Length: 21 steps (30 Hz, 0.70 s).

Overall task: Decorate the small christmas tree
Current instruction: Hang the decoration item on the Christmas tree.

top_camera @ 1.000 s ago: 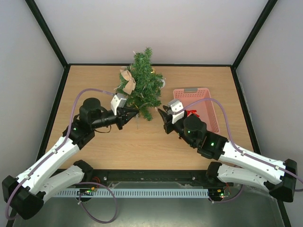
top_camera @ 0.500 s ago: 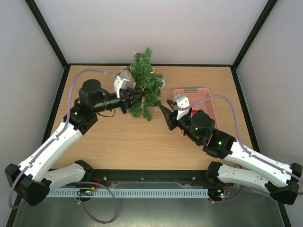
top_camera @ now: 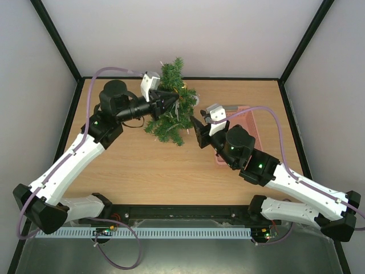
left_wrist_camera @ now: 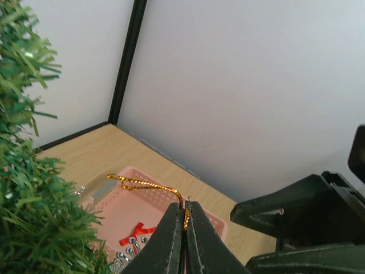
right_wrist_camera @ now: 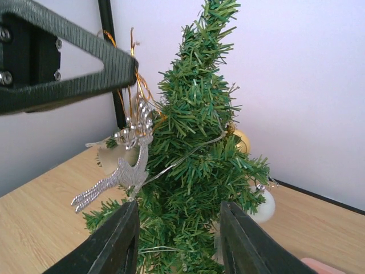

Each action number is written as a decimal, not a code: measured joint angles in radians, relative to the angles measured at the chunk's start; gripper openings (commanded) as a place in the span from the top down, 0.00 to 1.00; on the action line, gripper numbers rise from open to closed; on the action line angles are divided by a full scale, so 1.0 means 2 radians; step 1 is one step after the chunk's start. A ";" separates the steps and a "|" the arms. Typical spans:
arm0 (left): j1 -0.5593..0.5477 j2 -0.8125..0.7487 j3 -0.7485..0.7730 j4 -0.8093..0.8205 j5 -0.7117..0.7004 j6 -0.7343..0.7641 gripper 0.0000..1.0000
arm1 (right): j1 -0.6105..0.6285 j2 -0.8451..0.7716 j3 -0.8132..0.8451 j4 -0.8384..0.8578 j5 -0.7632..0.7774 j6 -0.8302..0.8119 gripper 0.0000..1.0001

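Pale walls with black corner posts close in a wooden tabletop point(top_camera: 142, 171). The small christmas tree point(top_camera: 169, 123), a dark-green artificial conifer with bushy needle branches, stands upright near the middle of the far edge, just left of a pink plastic lattice basket point(top_camera: 254, 128).

Part of the decorating looks done. In the right wrist view a pale gold ball point(right_wrist_camera: 242, 140) sits among the upper branches, a pearly white ball point(right_wrist_camera: 263, 204) hangs lower on the right, and a thin silver wire strand point(right_wrist_camera: 188, 157) runs across the needles.

One piece is in hand. The left gripper point(left_wrist_camera: 184, 211) is up beside the top of the tree, its fingers pressed together on a twisted gold thread loop point(left_wrist_camera: 142, 184). A flat silver reindeer ornament point(right_wrist_camera: 126, 171) dangles from that thread against the left side of the branches. I cannot tell whether the loop has caught on a twig, so I judge this ornament not yet hung; it needs the loop over a branch tip and then a release.

The right gripper point(right_wrist_camera: 178, 205) points at the tree from the basket side, fingers spread wide and holding nothing. It could steady a branch or reach for the next item.

More is left to do. A red ribbon bow point(left_wrist_camera: 137, 231) and a silver beaded piece point(left_wrist_camera: 128, 251) lie in the basket. By my estimate the task is around the middle rather than near its end.
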<state>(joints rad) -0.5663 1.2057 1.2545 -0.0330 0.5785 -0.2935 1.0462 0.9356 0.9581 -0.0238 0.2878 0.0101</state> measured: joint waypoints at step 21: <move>0.022 0.019 0.027 -0.025 -0.079 -0.030 0.98 | 0.000 -0.012 -0.006 0.008 0.011 0.001 0.62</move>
<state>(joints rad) -0.5217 1.2446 1.3090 -0.0826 0.4210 -0.3531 1.0462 0.9112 0.9459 -0.0086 0.3103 0.0120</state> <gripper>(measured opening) 0.026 0.379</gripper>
